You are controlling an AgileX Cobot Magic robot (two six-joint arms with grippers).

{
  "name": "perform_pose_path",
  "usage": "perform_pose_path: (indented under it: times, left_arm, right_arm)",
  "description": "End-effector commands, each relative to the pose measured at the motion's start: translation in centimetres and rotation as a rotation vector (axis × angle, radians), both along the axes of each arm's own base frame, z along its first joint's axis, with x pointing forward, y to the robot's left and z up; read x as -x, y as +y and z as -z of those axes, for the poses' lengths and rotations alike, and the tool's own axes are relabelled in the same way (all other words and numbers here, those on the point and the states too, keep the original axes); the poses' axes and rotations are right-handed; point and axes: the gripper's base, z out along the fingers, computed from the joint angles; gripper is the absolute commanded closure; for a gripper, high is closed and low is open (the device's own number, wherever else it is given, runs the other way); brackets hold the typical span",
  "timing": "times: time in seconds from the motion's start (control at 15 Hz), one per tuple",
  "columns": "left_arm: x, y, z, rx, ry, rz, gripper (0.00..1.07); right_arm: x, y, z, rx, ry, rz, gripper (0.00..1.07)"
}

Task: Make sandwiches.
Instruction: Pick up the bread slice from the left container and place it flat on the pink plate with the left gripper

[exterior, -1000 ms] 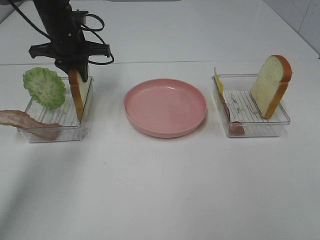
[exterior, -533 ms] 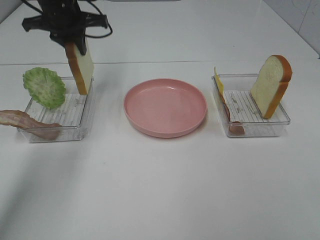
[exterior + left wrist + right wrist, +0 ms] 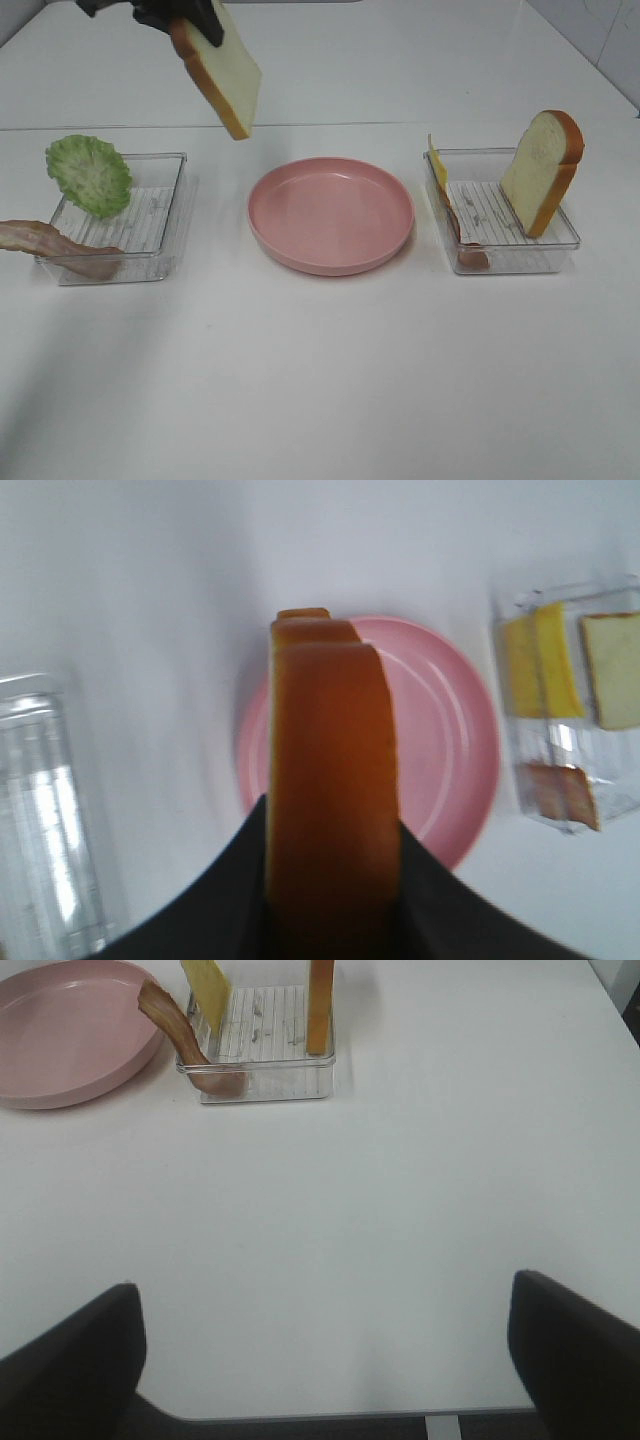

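Observation:
My left gripper [image 3: 183, 14] is shut on a bread slice [image 3: 224, 73] with an orange-brown crust and holds it tilted, high in the air between the left tray [image 3: 168, 245] and the pink plate [image 3: 331, 215]. In the left wrist view the slice's crust [image 3: 330, 770] hangs over the plate [image 3: 450, 740]. Green lettuce [image 3: 88, 175] and a bacon strip [image 3: 50, 245] stay at the left tray. The right tray [image 3: 515, 258] holds a second upright bread slice [image 3: 543, 170], yellow cheese [image 3: 437, 160] and a brownish-pink strip [image 3: 470, 255]. My right gripper [image 3: 325, 1360] is open and empty over bare table.
The plate has nothing on it. In the right wrist view the right tray [image 3: 262, 1082] and the plate's edge [image 3: 60, 1080] lie far ahead of the gripper. A table seam runs behind the trays.
My left gripper has lifted the bread slice out of the left tray and carried it up and to the right, tilting it. Nothing else has moved.

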Motion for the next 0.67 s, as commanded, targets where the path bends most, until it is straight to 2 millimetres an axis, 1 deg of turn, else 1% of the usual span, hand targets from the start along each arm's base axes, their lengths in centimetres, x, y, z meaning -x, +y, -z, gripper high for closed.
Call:
perform_pose_path:
  times: [0.07, 0.13, 0.2, 0.27, 0.47, 0.53, 0.6, 0.67]
  left_arm:
    - [-0.6, -1.7, 1.9, 0.134, 0.026, 0.083, 1.07]
    - [-1.0, -2.4, 3.3, 0.188, 0.057, 0.115, 1.07]
    - [-1.2, -2.7, 4.1, 0.216, 0.077, 0.127, 1.07]
    - [-1.8, -3.7, 7.2, 0.312, 0.151, 0.151, 1.07]
    - [-2.1, -4.8, 10.0, 0.346, 0.196, 0.176, 1.07]
    - [-2.0, -6.3, 12.2, 0.329, 0.188, 0.204, 1.07]
    - [-2.2, -6.4, 12.6, 0.329, 0.185, 0.196, 1.07]
    - [-2.3, -7.0, 13.4, 0.333, 0.178, 0.178, 1.07]
  right_arm:
    - [0.2, 0.0, 0.0, 0.002, -0.026, 0.003, 0.11]
    - [0.2, 0.0, 0.0, 0.002, -0.026, 0.003, 0.11]
    - [0.2, 0.0, 0.0, 0.002, -0.026, 0.003, 0.11]
    - [0.2, 0.0, 0.0, 0.002, -0.026, 0.003, 0.11]
    - [0.2, 0.0, 0.0, 0.002, -0.026, 0.003, 0.11]
    - [0.2, 0.0, 0.0, 0.002, -0.026, 0.003, 0.11]
    - [0.2, 0.0, 0.0, 0.002, -0.026, 0.003, 0.11]
    - [0.2, 0.0, 0.0, 0.002, -0.026, 0.003, 0.11]
